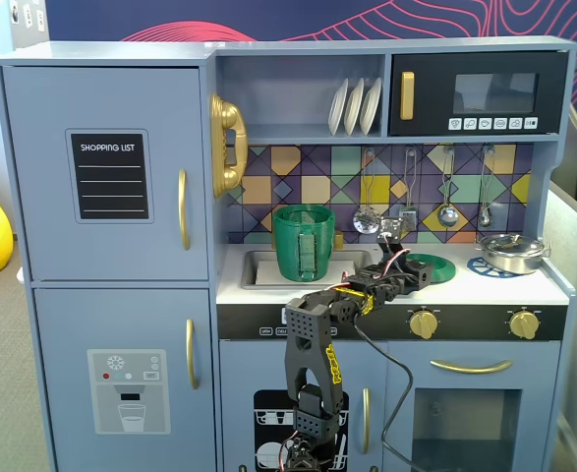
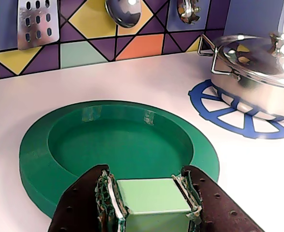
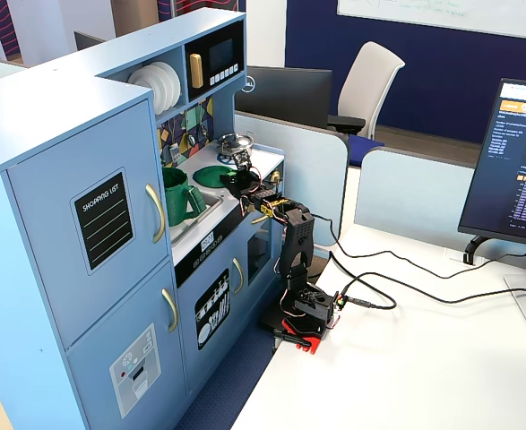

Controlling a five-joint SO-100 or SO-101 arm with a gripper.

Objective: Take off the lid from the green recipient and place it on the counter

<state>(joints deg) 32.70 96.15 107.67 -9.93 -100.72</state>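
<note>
The dark-green lid [image 2: 122, 140] lies flat on the white counter [image 2: 132, 77] with its hollow side up, left of the blue burner ring. My gripper [image 2: 145, 175] is shut on the lid's light-green tab [image 2: 151, 193], one finger pressed against each side. In a fixed view the lid [image 1: 437, 267] rests at mid-counter with the gripper [image 1: 413, 273] at its near edge. The green recipient [image 1: 304, 243] stands upright in the sink with its top open, left of the lid and apart from it. Another fixed view shows the recipient [image 3: 177, 197] and the lid [image 3: 211, 176] too.
A silver metal pot [image 2: 258, 72] with its own lid sits on the blue burner ring [image 2: 229, 113] just right of the green lid. Utensils [image 1: 447, 214] hang on the tiled back wall. The sink basin [image 1: 259, 270] lies at the counter's left end.
</note>
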